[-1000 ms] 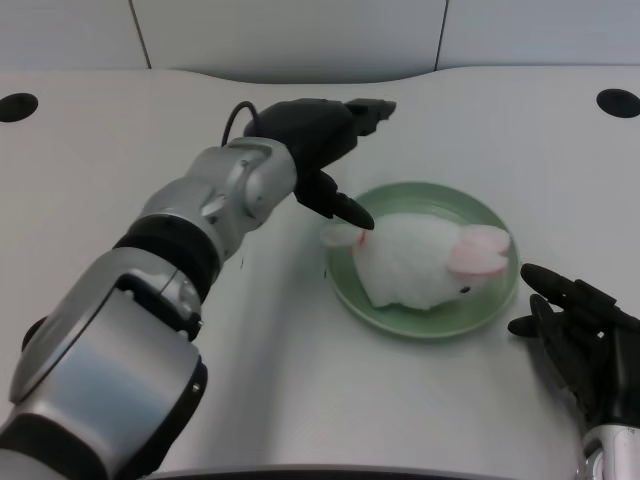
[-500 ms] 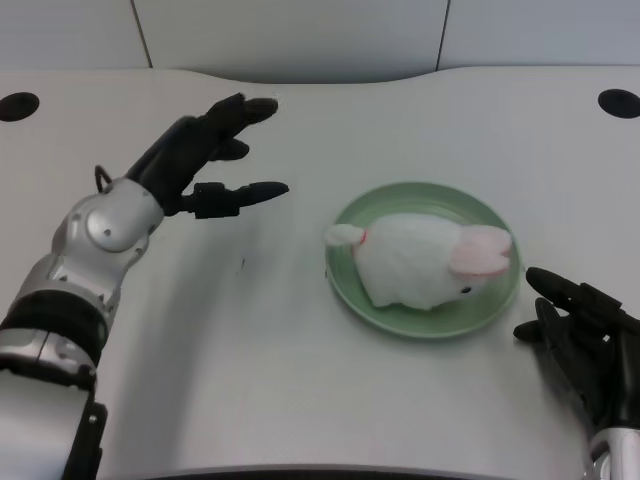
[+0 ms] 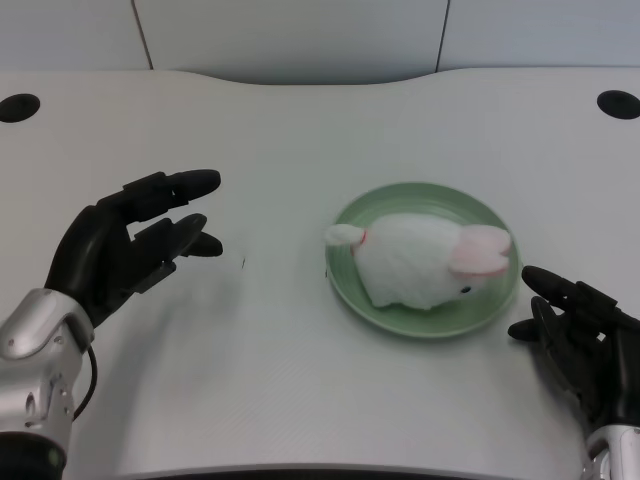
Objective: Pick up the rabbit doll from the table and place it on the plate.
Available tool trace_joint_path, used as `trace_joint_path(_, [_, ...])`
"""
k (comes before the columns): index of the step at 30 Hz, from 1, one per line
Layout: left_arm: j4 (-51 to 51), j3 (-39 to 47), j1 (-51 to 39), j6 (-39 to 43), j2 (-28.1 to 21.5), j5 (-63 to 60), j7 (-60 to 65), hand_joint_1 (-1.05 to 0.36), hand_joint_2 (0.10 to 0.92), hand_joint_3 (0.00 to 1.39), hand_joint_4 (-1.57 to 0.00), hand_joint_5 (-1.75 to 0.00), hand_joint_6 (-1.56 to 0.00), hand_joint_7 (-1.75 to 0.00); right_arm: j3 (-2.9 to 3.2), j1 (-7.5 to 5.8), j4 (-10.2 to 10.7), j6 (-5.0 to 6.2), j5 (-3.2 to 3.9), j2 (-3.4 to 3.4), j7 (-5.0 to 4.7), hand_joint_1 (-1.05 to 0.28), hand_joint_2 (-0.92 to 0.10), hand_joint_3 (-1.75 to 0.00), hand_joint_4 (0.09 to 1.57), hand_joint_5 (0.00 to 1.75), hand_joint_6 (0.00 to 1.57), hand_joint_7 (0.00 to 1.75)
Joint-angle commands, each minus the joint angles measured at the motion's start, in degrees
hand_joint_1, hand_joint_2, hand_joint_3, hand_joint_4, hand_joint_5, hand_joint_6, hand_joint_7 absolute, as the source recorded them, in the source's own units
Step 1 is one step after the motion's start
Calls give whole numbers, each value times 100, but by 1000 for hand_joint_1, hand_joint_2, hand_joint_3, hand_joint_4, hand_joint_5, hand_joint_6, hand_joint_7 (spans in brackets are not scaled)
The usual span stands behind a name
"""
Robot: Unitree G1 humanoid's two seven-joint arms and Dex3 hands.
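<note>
A white rabbit doll (image 3: 420, 260) with pink ears lies on its side on the green plate (image 3: 400, 315), right of the table's middle; its tail end hangs slightly over the plate's left rim. My left hand (image 3: 125, 245) hovers over the table at the left, well clear of the plate. Its fingers are spread apart and it holds nothing.
My right hand (image 3: 580, 335) rests at the lower right, just beside the plate's right rim. Two dark round holes (image 3: 20, 107) (image 3: 617, 102) sit near the table's far corners. The table's curved far edge meets a grey wall.
My left hand has pulled back from beside the plate, moving left and toward me, and now sits at the table's left with its fingers spread. Rabbit and plate have not moved.
</note>
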State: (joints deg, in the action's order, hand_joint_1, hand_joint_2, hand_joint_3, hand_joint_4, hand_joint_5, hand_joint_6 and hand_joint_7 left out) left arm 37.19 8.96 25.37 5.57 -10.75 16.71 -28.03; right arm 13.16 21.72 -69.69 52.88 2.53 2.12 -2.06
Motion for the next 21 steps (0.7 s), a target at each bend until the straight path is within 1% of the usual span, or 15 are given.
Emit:
trace_joint_path(1, [-815, 269, -482, -965, -24, 579, -72, -636, 921, 305, -565, -1398, -698, -363, -25, -69, 86, -32, -69, -56, -225, -336, -921, -261, 712, 1125, 992, 67])
trace_joint_path(2, [-1039, 302, -605, -1180, -31, 678, -47, -632, 921, 305, -577, -1411, -703, -373, -40, -77, 93, -32, -83, -59, -244, -335, -921, -264, 709, 1125, 991, 67])
trace_joint_path(3, [-1260, 331, -752, -1319, -40, 751, -42, -633, 921, 317, -575, -1440, -690, -411, -50, -89, 102, -29, -83, -60, -235, -332, -921, -269, 704, 1125, 988, 67])
trace_joint_path(5, [-1660, 382, -1061, -1531, -75, 855, -60, -660, 921, 370, -514, -1542, -527, -722, -86, -116, 151, -77, -146, -52, -343, -342, -921, -276, 698, 1125, 983, 68])
trace_joint_path(6, [-1866, 431, -1210, -1786, -106, 965, -41, -663, 921, 392, -513, -1575, -493, -827, -110, -136, 189, -77, -191, -47, -409, -351, -921, -278, 698, 1126, 983, 69])
trace_joint_path(7, [-2031, 469, -1319, -2006, -128, 1057, -12, -651, 921, 417, -533, -1583, -491, -886, -130, -153, 225, -71, -225, -38, -464, -362, -921, -278, 699, 1130, 985, 72])
trace_joint_path(9, [-2239, 515, -1425, -2288, -145, 1153, 40, -635, 921, 441, -551, -1590, -491, -938, -161, -178, 275, -68, -256, -29, -525, -371, -921, -279, 701, 1137, 987, 76])
trace_joint_path(11, [-2337, 537, -1454, -2399, -140, 1164, 64, -631, 921, 450, -557, -1591, -490, -955, -179, -190, 303, -83, -267, -27, -555, -374, -921, -279, 701, 1141, 987, 78])
trace_joint_path(12, [-2474, 591, -1614, -2542, -144, 1225, 91, -630, 921, 452, -558, -1591, -489, -958, -211, -218, 353, -80, -316, -25, -618, -374, -921, -279, 700, 1143, 986, 79])
trace_joint_path(13, [-2582, 636, -1736, -2657, -144, 1268, 112, -601, 921, 529, -529, -1650, -501, -1025, -238, -239, 393, -79, -353, -24, -669, -367, -921, -293, 700, 1153, 979, 78])
trace_joint_path(15, [-2730, 709, -1958, -2792, -95, 1303, 216, -587, 921, 572, -517, -1690, -513, -1073, -293, -290, 509, -175, -429, -31, -793, -366, -921, -303, 697, 1164, 972, 78])
trace_joint_path(16, [-2746, 720, -2023, -2773, -72, 1305, 229, -584, 921, 600, -508, -1718, -509, -1096, -329, -308, 554, -221, -481, -53, -854, -367, -921, -312, 685, 1169, 966, 77])
trace_joint_path(17, [-2758, 733, -2078, -2757, -53, 1314, 241, -582, 921, 619, -502, -1732, -501, -1106, -363, -321, 579, -243, -523, -79, -890, -365, -921, -319, 674, 1170, 960, 76])
trace_joint_path(19, [-2777, 751, -2134, -2747, -27, 1331, 261, -577, 921, 634, -495, -1743, -494, -1117, -403, -328, 585, -242, -564, -121, -914, -358, -921, -330, 654, 1173, 954, 77])
trace_joint_path(21, [-2790, 757, -2147, -2754, -18, 1336, 274, -575, 921, 637, -494, -1745, -493, -1120, -420, -332, 592, -246, -572, -131, -927, -356, -921, -334, 647, 1176, 952, 79])
